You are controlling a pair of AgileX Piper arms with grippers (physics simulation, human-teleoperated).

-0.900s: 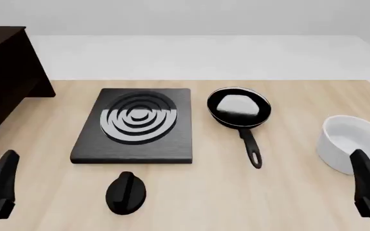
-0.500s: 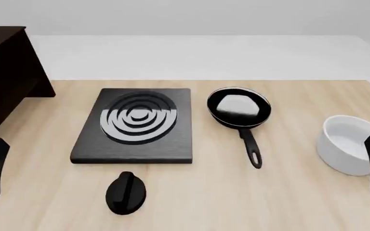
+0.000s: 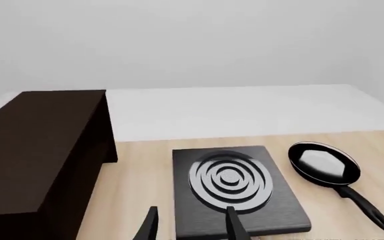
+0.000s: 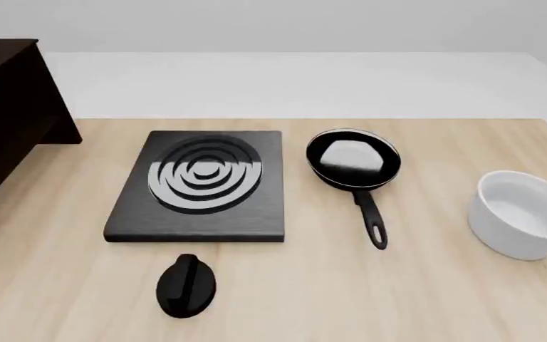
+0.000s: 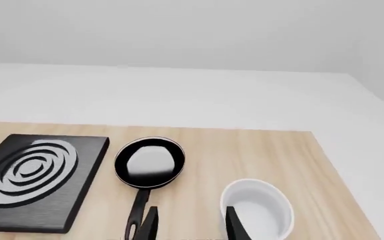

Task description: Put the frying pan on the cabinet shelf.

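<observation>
Frying pan [image 4: 353,160] flat on the table [image 4: 426,299] between black ringed plate [image 4: 200,184] and white bowl [image 4: 523,214], well ahead of both grippers, left gripper [image 3: 188,227] and right gripper [image 5: 188,224] fingers spread and empty, cabinet shelf [image 4: 3,107] far left, both arms pulled back almost out of the front view since earlier.

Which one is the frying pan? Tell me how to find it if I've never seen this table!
Start at the wooden table and find the flat black square plate with silver rings in its middle. Just to the right of it sits the frying pan. It is small, round and black with a shiny pale inside, and only it has a long thin handle, unlike the white bowl farther right.
</observation>
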